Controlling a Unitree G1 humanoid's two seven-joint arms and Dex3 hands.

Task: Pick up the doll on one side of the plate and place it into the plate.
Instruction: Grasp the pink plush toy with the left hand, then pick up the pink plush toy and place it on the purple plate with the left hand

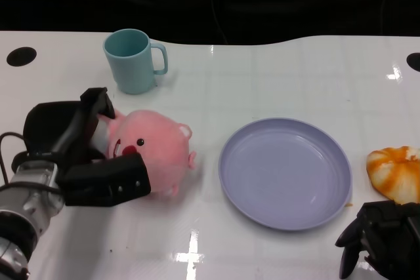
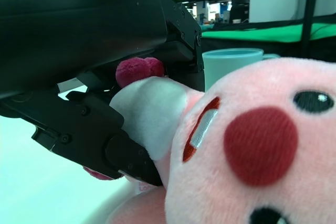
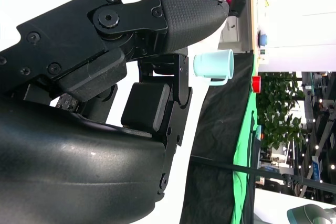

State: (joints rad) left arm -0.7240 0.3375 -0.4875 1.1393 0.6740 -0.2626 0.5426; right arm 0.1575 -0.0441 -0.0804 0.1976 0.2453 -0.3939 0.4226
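**Head view: doll bracketed by my left hand, lift not begun**

Head view has my left hand (image 1: 79,152) wrapped round the pink doll (image 1: 154,152), which sits on the table (image 1: 275,77) just left of the plate (image 1: 285,172), a small gap between them. One finger reaches over the doll's far-left side, another lies across its near front. Left wrist cam shows black fingers (image 2: 113,145) pressed against the white patch and a magenta tuft, so I judge the hand clamped on the doll, tho it's not off the table yet. My right hand (image 1: 380,244) rests at the near right, fingers curled in w/ nothing in them.

How to do it well, imo: squeeze deep enough to catch the stuffing, not just the fuzz; plush gives, so a light pinch may slip. Lift straight up before going right, high enough to pass the plate's raised rim. Set down at plate centre, then release.

Materials: doll is soft short-pile plush, rounded and squat, w/ black bead eyes, red corduroy-like nose, stitched mouth. Plate is smooth lavender plastic, shallow, round, empty. Table is glossy white w/ faint grid lines and glare spots. Teal mug (image 1: 135,60) w/ handle stands far left, behind the doll, well out of the path. Orange glazed bread-like item (image 1: 396,174) lies right of the plate, near my right hand.
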